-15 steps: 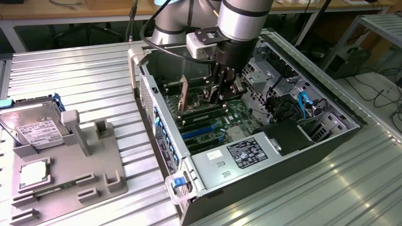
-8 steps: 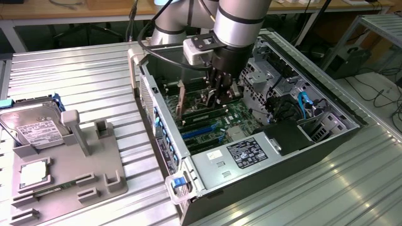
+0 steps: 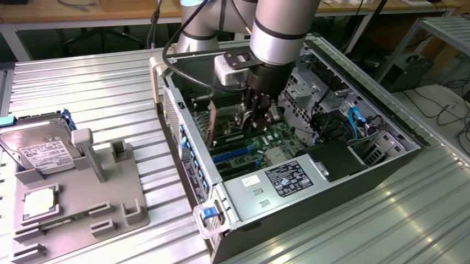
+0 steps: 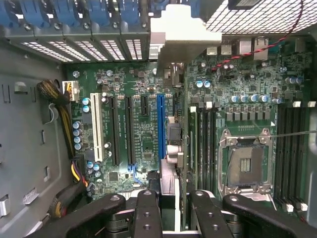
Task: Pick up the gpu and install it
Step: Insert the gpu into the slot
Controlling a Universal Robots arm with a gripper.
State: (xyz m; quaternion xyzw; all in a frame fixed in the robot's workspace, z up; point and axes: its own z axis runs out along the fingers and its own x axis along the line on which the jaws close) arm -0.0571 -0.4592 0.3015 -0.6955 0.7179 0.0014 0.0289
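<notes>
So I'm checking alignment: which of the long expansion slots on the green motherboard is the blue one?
The blue slot is the long slot beside the held gpu; the white slot and the black ones lie farther from it.

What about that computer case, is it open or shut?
Open: the computer case has no side panel, its motherboard lies bare, and the gripper holds the gpu inside.

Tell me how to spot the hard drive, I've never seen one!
Look away from the big open computer case to the grey plastic tray on the exterior view's left. At the tray's far end rests the hard drive: a silver box with a white label. The CPU chip lying nearer on the tray is silver too, but small, square and flat.
</notes>
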